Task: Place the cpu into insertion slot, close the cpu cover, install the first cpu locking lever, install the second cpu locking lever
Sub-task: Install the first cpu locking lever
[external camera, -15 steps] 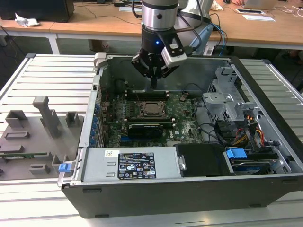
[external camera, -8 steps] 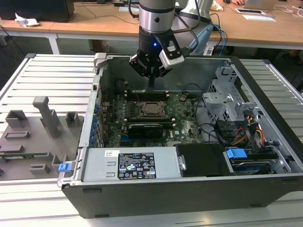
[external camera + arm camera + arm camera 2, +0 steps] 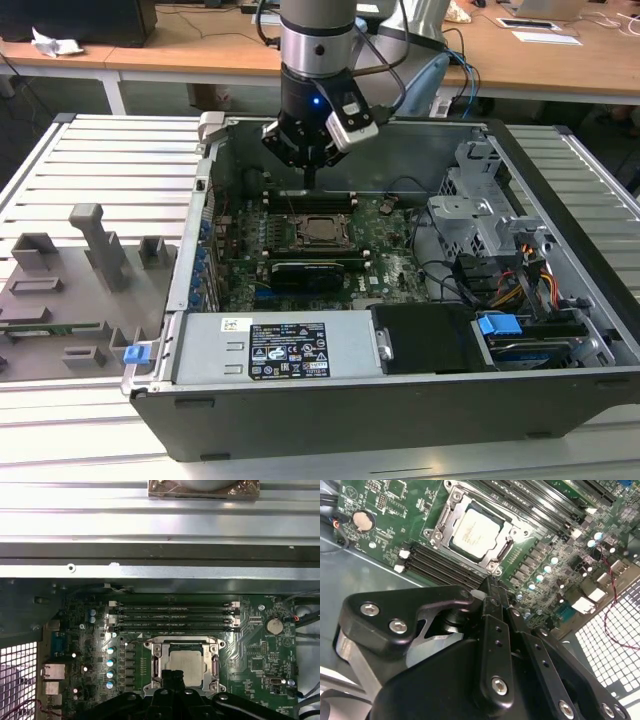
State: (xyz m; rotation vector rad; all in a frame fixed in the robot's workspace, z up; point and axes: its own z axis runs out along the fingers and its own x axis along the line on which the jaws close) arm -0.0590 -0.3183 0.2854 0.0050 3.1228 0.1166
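Note:
The cpu (image 3: 476, 531) (image 3: 186, 663), with its pale metal top, lies in the insertion slot (image 3: 322, 229) on the green board inside the open computer case. The grey cpu cover (image 3: 444, 524) (image 3: 157, 663) lies flat around the chip as a frame. My gripper (image 3: 311, 183) (image 3: 490, 585) (image 3: 175, 676) hangs just above the board beside the slot, on the side of the long memory slots. Its fingers are pressed together and hold nothing. It touches neither the chip nor the cover.
Long black memory slots (image 3: 172, 619) run beside the socket, and a black card (image 3: 318, 270) stands on the other side. The case walls (image 3: 205, 215), a metal drive cage (image 3: 478, 215) and a power supply (image 3: 275, 345) ring the board. A grey fixture plate (image 3: 70, 290) lies outside.

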